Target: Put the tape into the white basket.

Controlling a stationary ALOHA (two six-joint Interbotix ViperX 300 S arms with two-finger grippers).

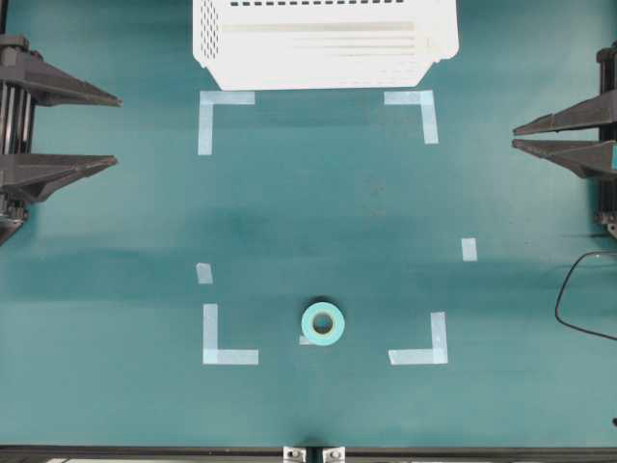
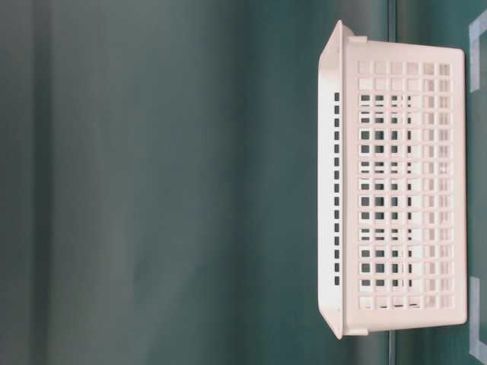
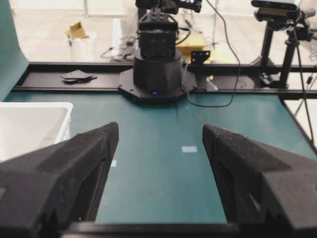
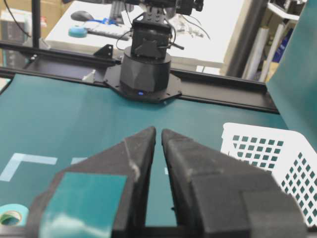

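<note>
The tape, a small mint-green ring, lies flat on the green table near the front middle. It also shows at the bottom left of the right wrist view. The white basket stands at the back middle, also seen in the table-level view, left wrist view and right wrist view. My left gripper is open and empty at the left edge, its view showing bare table between the jaws. My right gripper is partly open and empty at the right edge.
Pale blue corner marks outline a rectangle on the table, with small strips beside it. A black cable loops at the right edge. Each wrist view shows the opposite arm's base.
</note>
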